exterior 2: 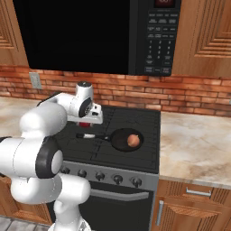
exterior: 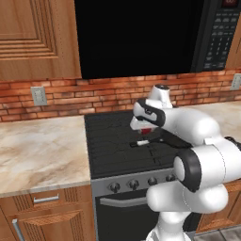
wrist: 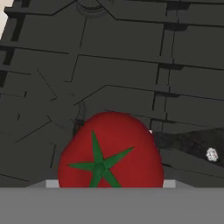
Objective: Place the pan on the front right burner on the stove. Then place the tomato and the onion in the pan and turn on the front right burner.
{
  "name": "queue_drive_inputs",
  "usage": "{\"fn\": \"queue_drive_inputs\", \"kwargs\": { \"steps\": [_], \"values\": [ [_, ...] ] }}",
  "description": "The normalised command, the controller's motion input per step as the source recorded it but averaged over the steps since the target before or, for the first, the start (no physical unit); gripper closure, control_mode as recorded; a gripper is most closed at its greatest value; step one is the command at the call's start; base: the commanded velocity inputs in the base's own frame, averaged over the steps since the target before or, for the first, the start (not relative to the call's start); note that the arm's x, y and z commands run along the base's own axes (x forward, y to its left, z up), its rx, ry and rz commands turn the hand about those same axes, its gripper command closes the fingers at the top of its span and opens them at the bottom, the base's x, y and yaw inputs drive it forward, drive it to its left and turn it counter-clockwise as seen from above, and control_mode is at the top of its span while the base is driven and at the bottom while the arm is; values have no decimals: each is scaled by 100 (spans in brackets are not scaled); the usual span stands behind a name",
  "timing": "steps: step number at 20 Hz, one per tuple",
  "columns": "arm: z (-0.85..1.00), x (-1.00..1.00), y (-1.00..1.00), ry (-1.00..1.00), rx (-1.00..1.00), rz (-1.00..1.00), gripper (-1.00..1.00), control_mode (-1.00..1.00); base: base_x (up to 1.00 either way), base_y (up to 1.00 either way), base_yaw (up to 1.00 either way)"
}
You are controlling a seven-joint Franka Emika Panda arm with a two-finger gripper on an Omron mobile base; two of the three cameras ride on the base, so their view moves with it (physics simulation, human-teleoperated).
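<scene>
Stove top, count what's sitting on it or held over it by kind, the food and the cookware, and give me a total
Pans: 1, the black pan on the front right burner
Onions: 1, the onion inside the pan
Tomatoes: 1, the tomato at the gripper, over the stove grate left of the pan
Total: 3

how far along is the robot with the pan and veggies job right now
Done: the small black frying pan sits on the stove's front right grate, with the tan-pink onion inside it. In hand: the pincer carries the shiny red tomato above the grates, left of the pan. Left: drop the tomato into the pan, then turn on that burner using the dark knobs.
</scene>
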Motion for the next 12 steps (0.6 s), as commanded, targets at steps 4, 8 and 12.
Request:
{"fn": "queue_drive_inputs", "kwargs": {
  "steps": [4,8,12],
  "values": [
    [0,4,-48,0,0,0,100,-100,0,0,0],
    [0,5,-48,0,0,0,100,-100,0,0,0],
    [0,7,-44,0,0,0,100,-100,0,0,0]
  ]
}}
